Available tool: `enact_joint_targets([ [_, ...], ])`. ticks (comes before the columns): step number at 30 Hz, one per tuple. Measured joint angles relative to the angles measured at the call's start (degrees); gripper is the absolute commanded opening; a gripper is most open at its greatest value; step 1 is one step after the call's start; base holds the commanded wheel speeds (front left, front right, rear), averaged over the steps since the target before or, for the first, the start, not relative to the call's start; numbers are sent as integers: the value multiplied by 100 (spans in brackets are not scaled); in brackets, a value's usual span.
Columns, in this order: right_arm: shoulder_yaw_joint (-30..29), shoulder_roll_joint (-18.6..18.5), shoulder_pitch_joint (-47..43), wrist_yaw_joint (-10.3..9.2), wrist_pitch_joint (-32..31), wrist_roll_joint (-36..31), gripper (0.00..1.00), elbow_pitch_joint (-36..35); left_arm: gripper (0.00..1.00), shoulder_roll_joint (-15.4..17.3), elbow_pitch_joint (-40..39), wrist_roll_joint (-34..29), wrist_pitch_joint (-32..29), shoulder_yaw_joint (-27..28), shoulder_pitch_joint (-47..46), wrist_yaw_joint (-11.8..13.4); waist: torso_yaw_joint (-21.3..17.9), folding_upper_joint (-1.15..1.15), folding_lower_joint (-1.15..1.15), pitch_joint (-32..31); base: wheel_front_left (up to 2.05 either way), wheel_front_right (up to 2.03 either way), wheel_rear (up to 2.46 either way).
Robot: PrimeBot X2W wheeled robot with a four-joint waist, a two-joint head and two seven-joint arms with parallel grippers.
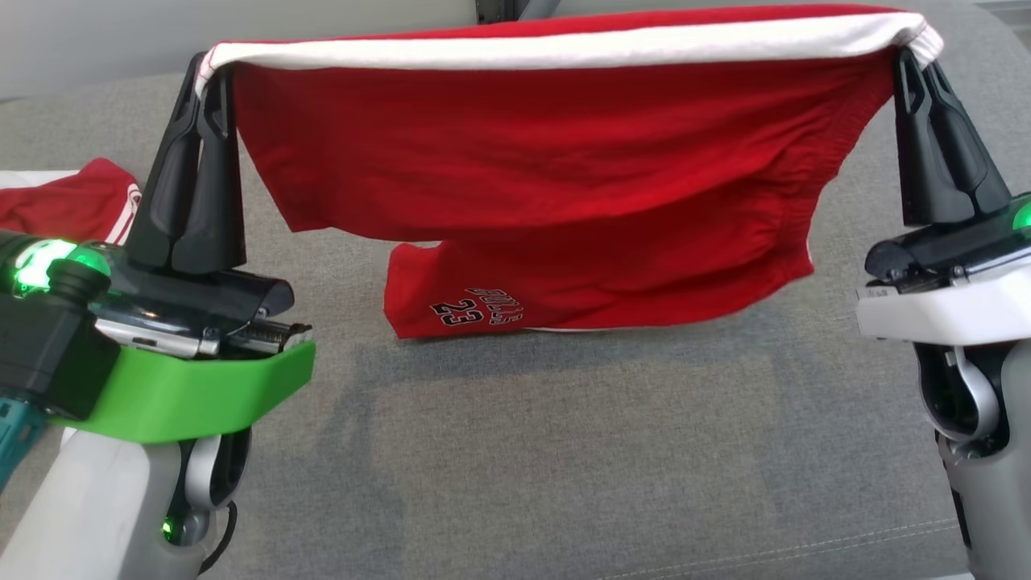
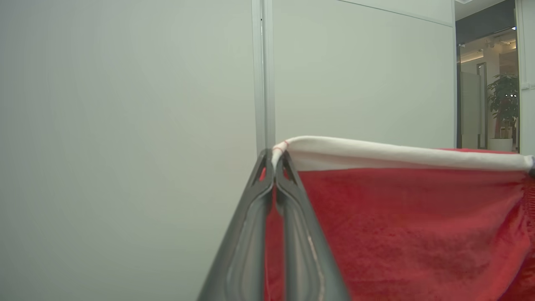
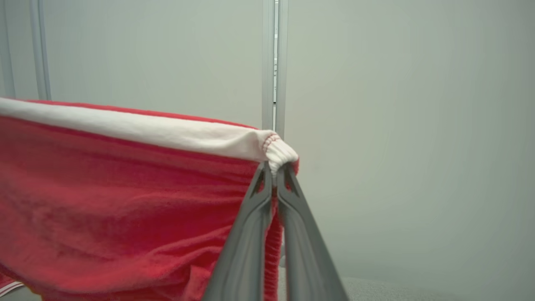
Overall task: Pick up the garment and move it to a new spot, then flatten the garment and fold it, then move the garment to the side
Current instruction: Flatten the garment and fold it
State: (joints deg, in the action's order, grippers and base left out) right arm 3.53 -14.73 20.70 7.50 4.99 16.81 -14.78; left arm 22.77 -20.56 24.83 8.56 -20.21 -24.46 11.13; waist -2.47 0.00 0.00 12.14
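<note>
**Red shorts stretched between two pinching grippers**

The left gripper (image 1: 209,72) has its fingers pressed together on one end of the white band (image 1: 556,48), at 10 o'clock in the head view. The right gripper (image 1: 912,60) nips the other end at 2 o'clock, pinched just as tightly on the cloth. Held well apart, the two draw the band into a nearly straight line, probably so the red shorts (image 1: 523,161) hang open and smooth before being laid flat. The shorts fall from that line toward 6 o'clock, between the grippers. Whether the lower leg, with its upside-down "23" print, touches the grey cushion (image 1: 564,451) I cannot tell. A second red-and-white garment (image 1: 76,201) lies on the cushion at 9 o'clock, apart from the shorts
</note>
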Motion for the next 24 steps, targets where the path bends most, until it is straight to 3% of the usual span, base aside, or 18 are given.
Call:
enact_joint_targets([
  [4, -37, 52, 302, 0, -11, 23, 0, 136, 0, 10, 4, -30, -25, 0, -215, -16, 4, 0, 0, 161, 0, 0, 0],
  [12, 120, -62, 2101, 0, -32, 179, 0, 849, 0, -58, 633, -2, -31, 2, -2076, -598, -5, 0, 0, 809, 0, 0, 0],
  [15, 172, -48, 2921, -1, 14, 246, 0, 1345, 0, -215, 1211, 66, 88, -13, -2931, -880, 8, 0, 0, 1072, 0, 0, 0],
  [19, 363, -45, 3986, 0, 235, 258, 0, 2242, 0, -498, 2256, 323, 353, -102, -3975, -1450, 56, 0, 1, 1387, 0, 0, 0],
  [24, 470, 189, 5159, -1, 776, 268, 0, 3512, 0, -738, 3680, 305, 580, -100, -4976, -1688, 165, 0, 1, 1598, 0, 0, 0],
])
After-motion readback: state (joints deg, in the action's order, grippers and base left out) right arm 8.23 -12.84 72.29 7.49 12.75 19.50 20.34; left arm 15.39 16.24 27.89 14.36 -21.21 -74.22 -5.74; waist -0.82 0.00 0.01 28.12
